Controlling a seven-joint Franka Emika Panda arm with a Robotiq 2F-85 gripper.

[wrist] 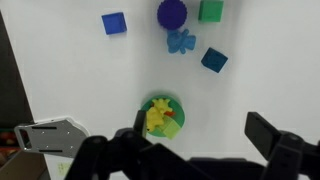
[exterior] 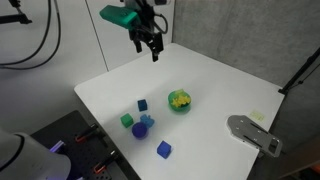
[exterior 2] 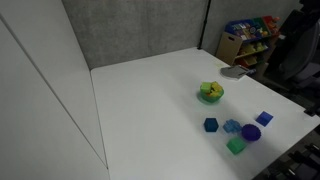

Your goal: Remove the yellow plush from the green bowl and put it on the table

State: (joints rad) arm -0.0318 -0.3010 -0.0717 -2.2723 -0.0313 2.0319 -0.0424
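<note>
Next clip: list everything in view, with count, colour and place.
table: one, white, under everything.
green bowl: one, green, mid-table.
yellow plush: one, yellow, inside the bowl.
orange-red piece: one, beside the plush.
blue cubes: two, blue, near the bowl.
green cube: one, green, by the ball.
purple ball: one, purple, among the cubes.
light blue toy: one, beside the ball.
grey metal object: one, at the table edge.
gripper: one, black, open, empty, above the table.

Lab-like workspace: grey partition panels [exterior 2: 130,30] behind the white counter [exterior 2: 150,110], loose cables [exterior: 40,40] and a stocked shelf [exterior 2: 250,35] beside it.
</note>
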